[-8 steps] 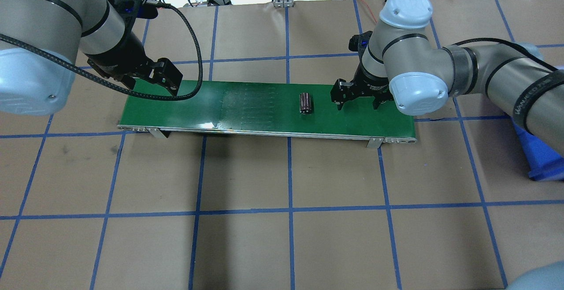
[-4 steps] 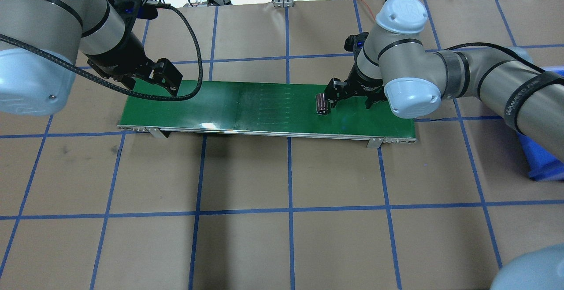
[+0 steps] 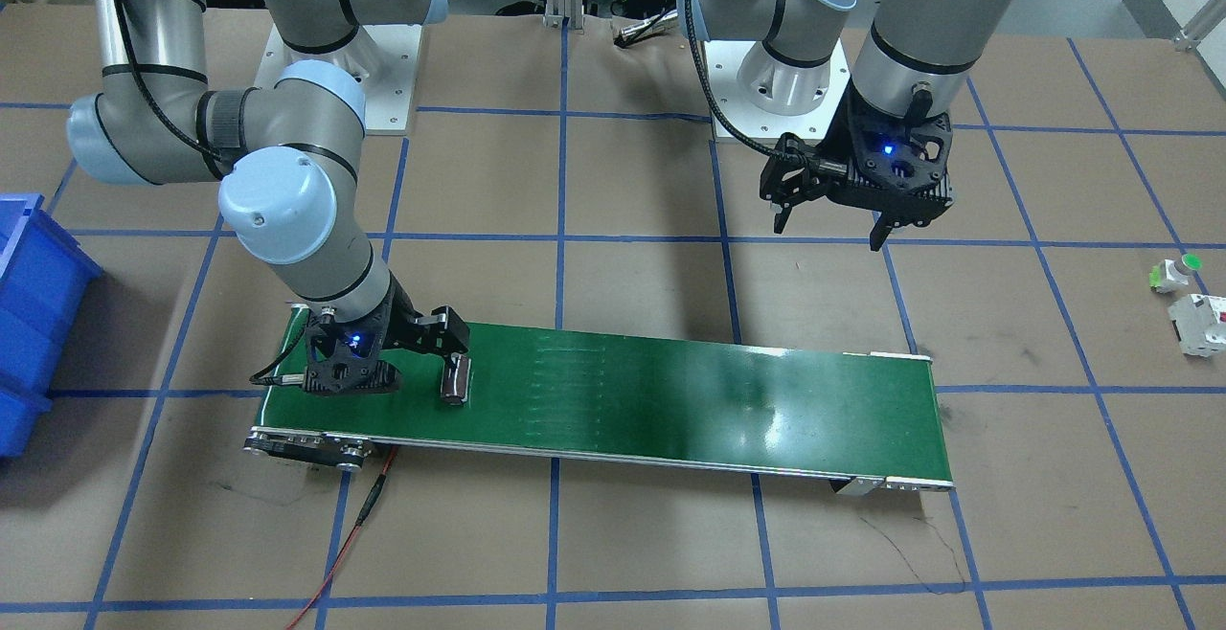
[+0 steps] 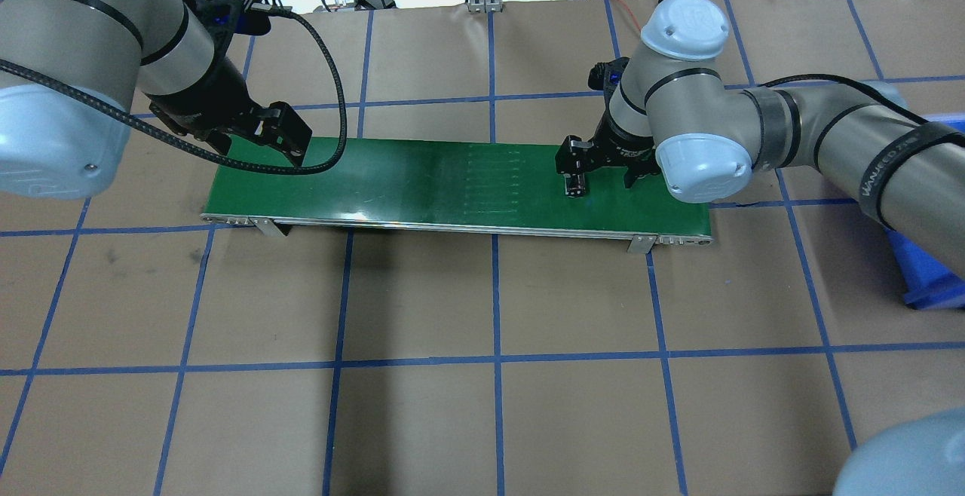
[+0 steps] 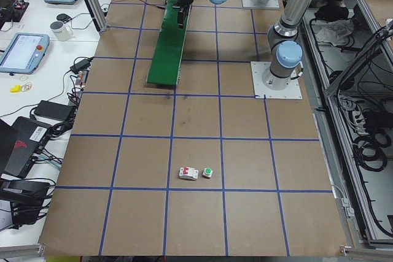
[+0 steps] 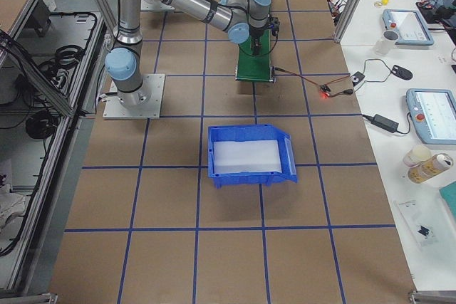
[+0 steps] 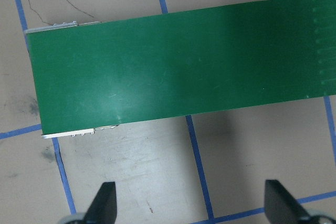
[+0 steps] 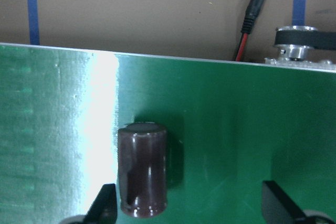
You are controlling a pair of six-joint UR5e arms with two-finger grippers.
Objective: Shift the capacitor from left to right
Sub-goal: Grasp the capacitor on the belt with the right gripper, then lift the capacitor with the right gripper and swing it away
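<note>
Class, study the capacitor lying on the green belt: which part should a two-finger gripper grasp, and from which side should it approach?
Grip the capacitor by its curved sides at mid-length, coming down from above. It lies on its side across the green belt, so fingers closing along the belt would likely span its narrow width.

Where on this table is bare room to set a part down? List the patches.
Free: the green belt from its left end to the capacitor; the brown table on the robot's side of the belt. Crowded: the belt's right end, where the open right end effector sits low by the capacitor.
</note>
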